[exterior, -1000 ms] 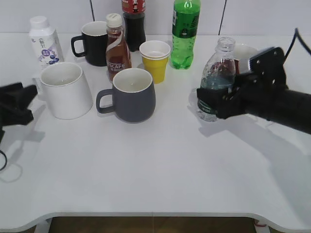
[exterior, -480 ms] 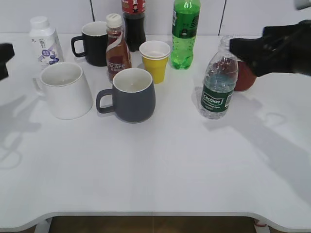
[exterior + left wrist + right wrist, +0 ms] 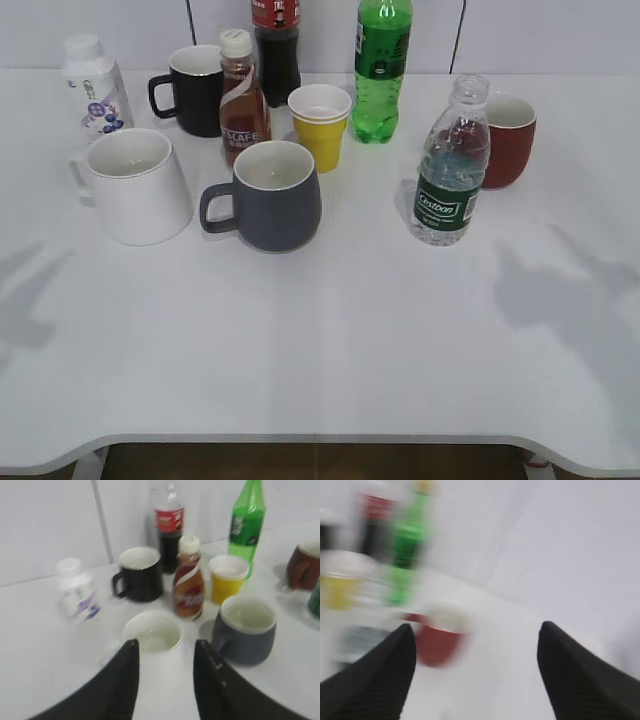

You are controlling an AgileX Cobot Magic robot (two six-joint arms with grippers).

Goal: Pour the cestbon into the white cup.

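Clear plastic cestbon (image 3: 450, 165) stands released near the right edge; we see both grippers, left (image 3: 162, 680) and right (image 3: 475, 672), withdrawn and spread, white cup (image 3: 135, 185) apparently unfilled.

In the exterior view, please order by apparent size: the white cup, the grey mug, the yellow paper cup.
1. white cup and grey mug: look about alike, so no ranking.
2. yellow paper cup: smallest, though it stands farther from the camera.
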